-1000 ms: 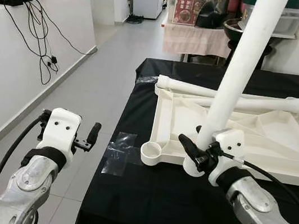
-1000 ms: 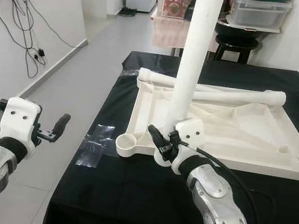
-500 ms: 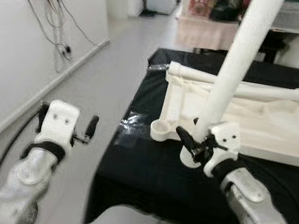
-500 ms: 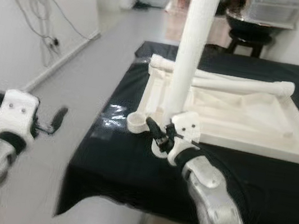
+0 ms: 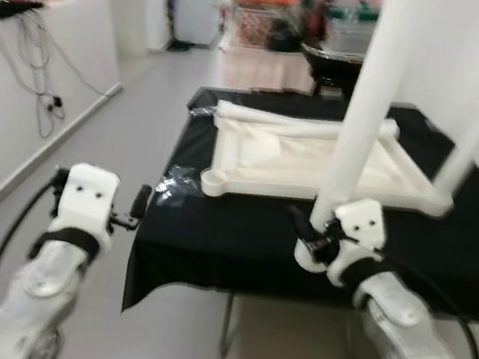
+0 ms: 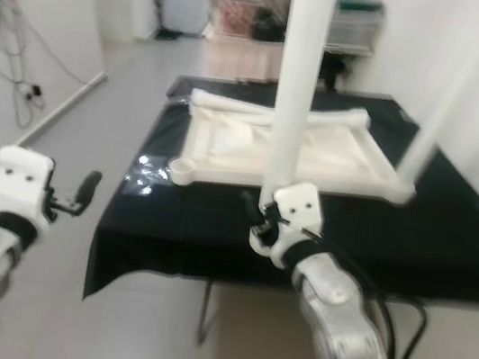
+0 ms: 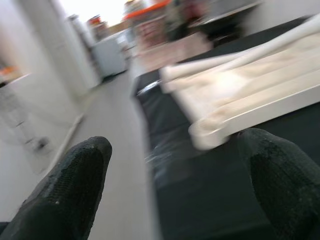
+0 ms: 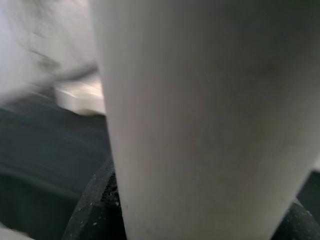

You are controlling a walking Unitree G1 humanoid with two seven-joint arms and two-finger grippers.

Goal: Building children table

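So the robot has backed off from the black-clothed table [image 5: 212,239] in the last second: a moment ago the camera was right over the upturned tabletop [image 5: 307,158], and now I can see the table's front edge, its leg and the floor under it, all a bit blurry since it's moving. The right gripper [image 5: 310,238] still has its fingers clamped around the bottom of the white table leg [image 5: 363,117], holding it nearly upright, just in front of the table's near edge rather than over it. The empty corner socket [image 5: 213,178] on the tabletop is now well apart from the leg's foot, so I'd guess it's repositioning, not plugging in yet. A second leg [image 5: 298,125] lies across the far side of the tabletop. The left gripper [image 5: 137,211] hangs out over the floor beside the table, fingers spread wide with nothing in them.
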